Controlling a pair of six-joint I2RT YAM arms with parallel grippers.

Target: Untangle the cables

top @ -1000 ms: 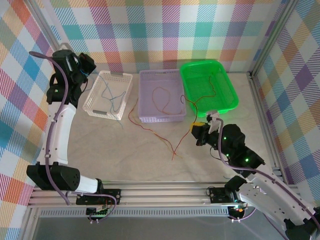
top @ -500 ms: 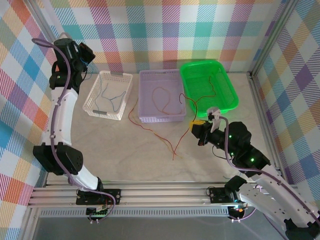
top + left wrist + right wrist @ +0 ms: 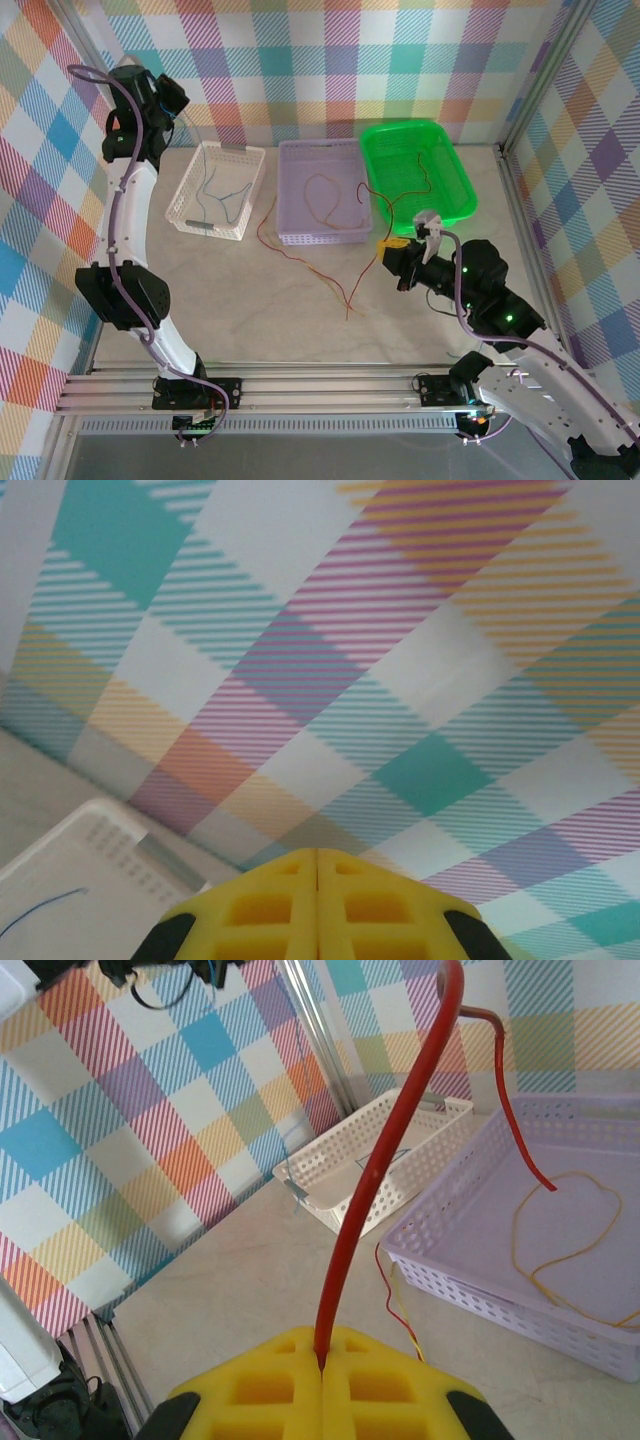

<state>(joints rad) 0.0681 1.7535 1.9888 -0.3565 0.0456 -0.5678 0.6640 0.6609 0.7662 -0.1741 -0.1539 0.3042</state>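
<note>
Right gripper (image 3: 320, 1360): pads pressed shut on the red cable (image 3: 375, 1175), above the near right of the table (image 3: 250, 320). It had risen a little from a second before, while its arm had swung slightly right.
Red cable, direction: it rose steeply from the pads, leaning far and right, then arched over toward the lilac tray (image 3: 470, 1280). Its long axis ran near to far.
Red cable, look: thin, glossy and fairly stiff.
Orange cable (image 3: 560, 1230): a loose loop lying inside the lilac tray.
Blue cable (image 3: 215, 190): partly curled in the white tray (image 3: 183, 190), far left.
Green tray (image 3: 458, 175): far right, with a red strand in it.
Left gripper (image 3: 317, 870): shut on the blue cable, before the checked wall (image 3: 400, 680). It was farther away than a second before, its arm now more upright.
</note>
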